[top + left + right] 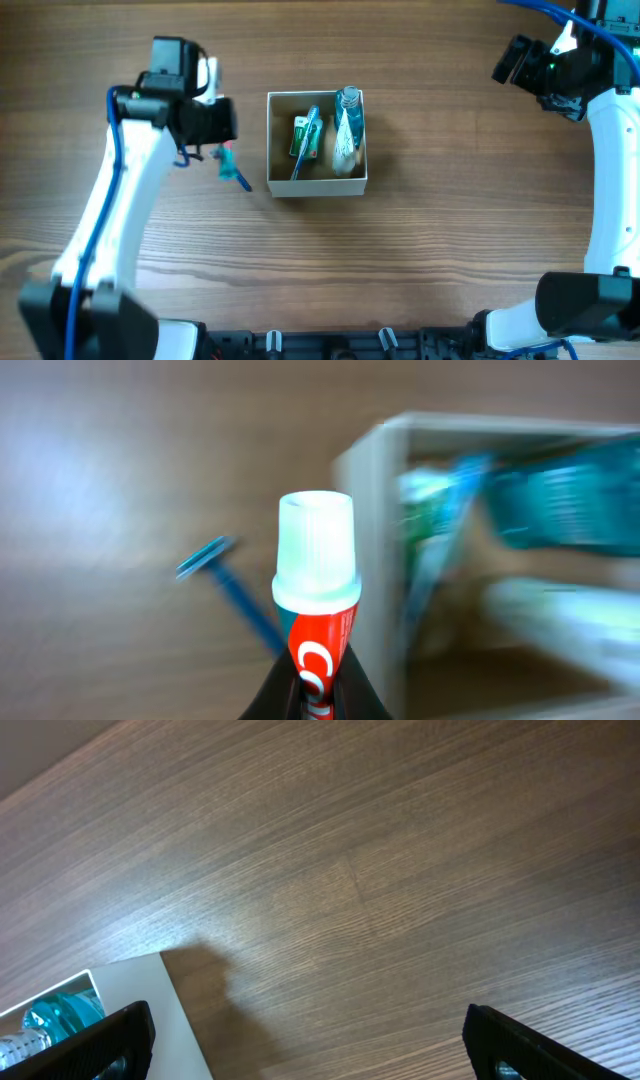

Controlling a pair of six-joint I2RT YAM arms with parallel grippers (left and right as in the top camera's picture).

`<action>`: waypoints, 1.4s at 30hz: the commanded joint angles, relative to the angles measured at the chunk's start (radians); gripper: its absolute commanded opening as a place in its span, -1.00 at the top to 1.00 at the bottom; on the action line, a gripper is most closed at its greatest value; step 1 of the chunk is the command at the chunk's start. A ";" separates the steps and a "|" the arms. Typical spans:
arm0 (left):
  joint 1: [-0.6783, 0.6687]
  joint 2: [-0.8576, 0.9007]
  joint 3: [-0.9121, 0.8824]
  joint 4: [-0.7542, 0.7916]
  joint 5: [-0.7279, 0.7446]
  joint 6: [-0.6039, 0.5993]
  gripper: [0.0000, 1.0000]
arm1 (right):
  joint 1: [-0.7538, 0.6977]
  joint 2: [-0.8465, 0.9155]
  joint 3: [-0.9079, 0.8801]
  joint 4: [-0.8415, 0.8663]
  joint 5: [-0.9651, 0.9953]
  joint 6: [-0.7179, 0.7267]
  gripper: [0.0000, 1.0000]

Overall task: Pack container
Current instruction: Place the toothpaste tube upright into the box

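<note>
The container (318,188), a square white-walled box with a tan inside, stands mid-table. It holds a green-and-white box with a blue toothbrush (305,135) and a blue bottle (348,125). My left gripper (218,140) is just left of the container and is shut on a red toothpaste tube (318,590) with a white cap. The tube is held above the table, short of the container's wall (375,530). My right gripper (520,62) is open and empty at the far right. In the right wrist view its fingers (310,1050) frame bare wood, with the container's corner (120,990) at lower left.
A blue razor (241,181) lies on the table between my left gripper and the container's left wall. It also shows in the left wrist view (235,595) under the tube. The table is brown wood.
</note>
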 commanded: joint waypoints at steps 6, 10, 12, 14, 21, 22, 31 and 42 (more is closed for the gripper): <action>-0.183 0.042 0.011 0.130 0.034 -0.123 0.92 | 0.001 0.001 0.015 0.000 -0.008 -0.002 -0.99; -0.229 0.152 0.011 0.192 0.034 -0.122 0.92 | 0.001 0.001 0.015 0.000 -0.008 -0.002 -1.00; -0.245 0.195 0.011 0.218 0.034 -0.122 0.92 | 0.001 0.001 0.015 0.000 -0.008 -0.002 -1.00; -0.256 0.233 0.011 0.239 0.034 -0.122 0.91 | 0.001 0.001 0.015 0.000 -0.008 -0.002 -0.99; -0.259 0.346 0.011 0.254 0.016 -0.122 0.92 | 0.001 0.001 0.015 0.000 -0.008 -0.002 -1.00; -0.259 0.351 0.011 0.255 0.000 -0.122 0.92 | 0.001 0.001 0.015 0.000 -0.008 -0.002 -0.99; -0.259 0.228 0.017 0.235 -0.011 -0.146 0.02 | 0.001 0.001 0.015 0.000 -0.008 -0.002 -0.99; -0.182 -0.089 0.017 0.019 -0.238 -0.200 -0.05 | 0.001 0.001 0.015 0.000 -0.008 -0.002 -0.99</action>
